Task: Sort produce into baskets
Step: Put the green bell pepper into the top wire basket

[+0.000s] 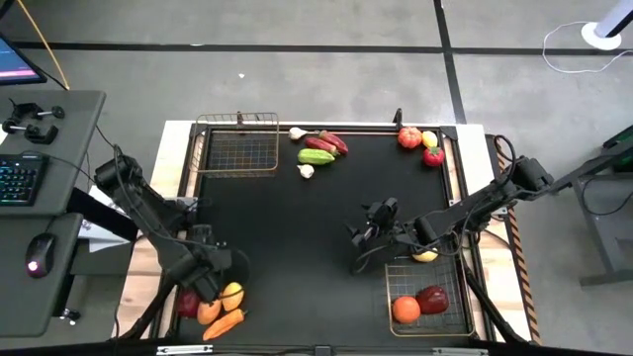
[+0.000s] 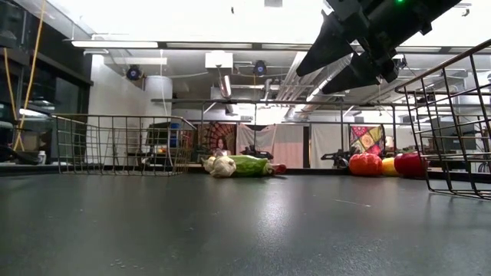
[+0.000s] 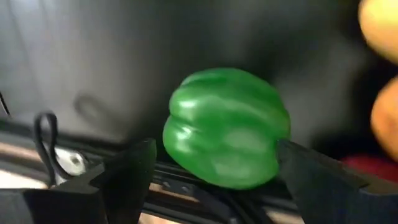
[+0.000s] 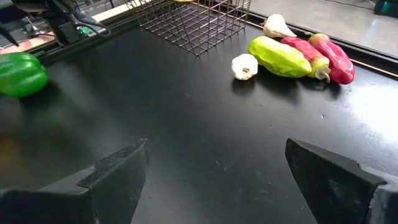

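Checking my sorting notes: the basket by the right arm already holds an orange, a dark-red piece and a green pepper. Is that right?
Not quite. The high view shows the basket holding an orange and a dark-red piece, but no green pepper. The green pepper sits between the left gripper's open jaws, as the left wrist view shows.

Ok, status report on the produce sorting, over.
Left gripper open around green pepper, not clamped. Right gripper open, empty, mid-table. Nothing blocking.
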You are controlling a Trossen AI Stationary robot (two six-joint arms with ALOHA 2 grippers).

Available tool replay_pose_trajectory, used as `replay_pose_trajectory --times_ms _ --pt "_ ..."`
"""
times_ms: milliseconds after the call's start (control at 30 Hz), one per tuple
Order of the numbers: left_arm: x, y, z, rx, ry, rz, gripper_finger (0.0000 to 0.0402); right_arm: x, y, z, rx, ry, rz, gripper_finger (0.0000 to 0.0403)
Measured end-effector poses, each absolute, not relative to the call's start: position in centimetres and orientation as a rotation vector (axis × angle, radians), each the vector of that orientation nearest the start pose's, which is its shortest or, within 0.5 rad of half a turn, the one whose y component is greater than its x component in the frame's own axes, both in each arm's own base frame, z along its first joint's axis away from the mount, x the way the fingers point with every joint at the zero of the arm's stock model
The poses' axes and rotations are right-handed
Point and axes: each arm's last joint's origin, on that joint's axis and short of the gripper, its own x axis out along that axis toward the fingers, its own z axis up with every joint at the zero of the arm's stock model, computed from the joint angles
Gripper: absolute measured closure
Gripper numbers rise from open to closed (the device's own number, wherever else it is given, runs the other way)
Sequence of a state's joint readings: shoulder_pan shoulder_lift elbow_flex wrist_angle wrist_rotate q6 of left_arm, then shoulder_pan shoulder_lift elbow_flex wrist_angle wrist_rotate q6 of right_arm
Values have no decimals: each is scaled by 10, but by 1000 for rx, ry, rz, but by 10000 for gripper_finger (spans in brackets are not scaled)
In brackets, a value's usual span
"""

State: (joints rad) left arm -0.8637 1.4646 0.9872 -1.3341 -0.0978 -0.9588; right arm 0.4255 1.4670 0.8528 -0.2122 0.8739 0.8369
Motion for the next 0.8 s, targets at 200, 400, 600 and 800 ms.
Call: replay_pose_trajectory --times_ms 200,400,600,800 --pt "148 -155 222 -236 1529 583 80 270 98 210 290 431 -651 36" --pt "149 -153 221 -464 1445 807 80 270 98 210 290 431 -651 36" --pt "142 -146 209 -486 1441 921 80 270 98 210 295 439 -641 36" --pt "141 -144 201 -500 1421 939 80 270 98 210 294 440 -641 36"
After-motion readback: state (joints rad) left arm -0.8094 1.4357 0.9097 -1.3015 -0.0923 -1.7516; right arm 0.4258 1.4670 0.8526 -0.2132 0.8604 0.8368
